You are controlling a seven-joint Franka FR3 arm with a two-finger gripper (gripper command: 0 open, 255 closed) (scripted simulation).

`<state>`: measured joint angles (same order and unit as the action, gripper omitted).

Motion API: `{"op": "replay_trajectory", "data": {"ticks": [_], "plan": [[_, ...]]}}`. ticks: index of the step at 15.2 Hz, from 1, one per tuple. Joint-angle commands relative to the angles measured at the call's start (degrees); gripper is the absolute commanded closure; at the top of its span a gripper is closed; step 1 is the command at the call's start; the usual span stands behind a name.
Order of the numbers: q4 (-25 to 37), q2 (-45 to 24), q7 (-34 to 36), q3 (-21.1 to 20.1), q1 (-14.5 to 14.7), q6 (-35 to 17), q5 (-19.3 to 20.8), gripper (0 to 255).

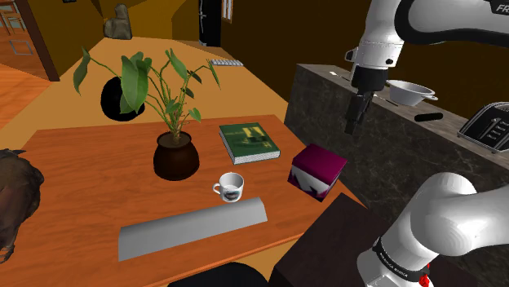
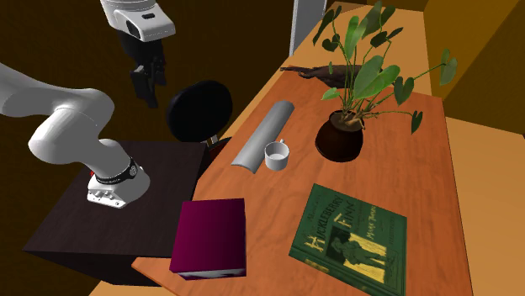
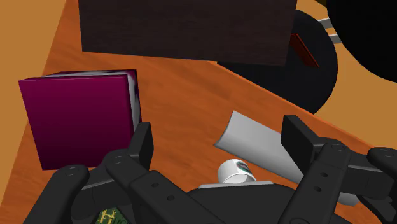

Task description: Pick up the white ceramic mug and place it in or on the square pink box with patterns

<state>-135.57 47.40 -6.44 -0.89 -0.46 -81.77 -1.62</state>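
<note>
1. Overhead, the white arm bends up from its stand and points the gripper downward, well above the magenta box.
2. Its fingers stand apart, holding nothing.
3. The white mug sits upright on the wooden table, just beside a grey curved piece.

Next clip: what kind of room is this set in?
Probably a home dining area beside a kitchen: a wooden table with a potted plant and green book, next to a stone counter carrying a toaster.
</note>
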Motion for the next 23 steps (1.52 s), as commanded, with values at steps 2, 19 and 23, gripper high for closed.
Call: {"op": "replay_trajectory", "data": {"ticks": [2, 19, 23], "plan": [[-1.1, -0.8, 0.4, -0.3, 0.1, -2.1, -0.3, 0], [-6.5, -27.8, 6.2, -5.7, 0.8, -38.3, -3.5, 0], [-4.1, -36.5, 7.8, -6.8, 0.8, -45.6, -3.1, 0]]}}
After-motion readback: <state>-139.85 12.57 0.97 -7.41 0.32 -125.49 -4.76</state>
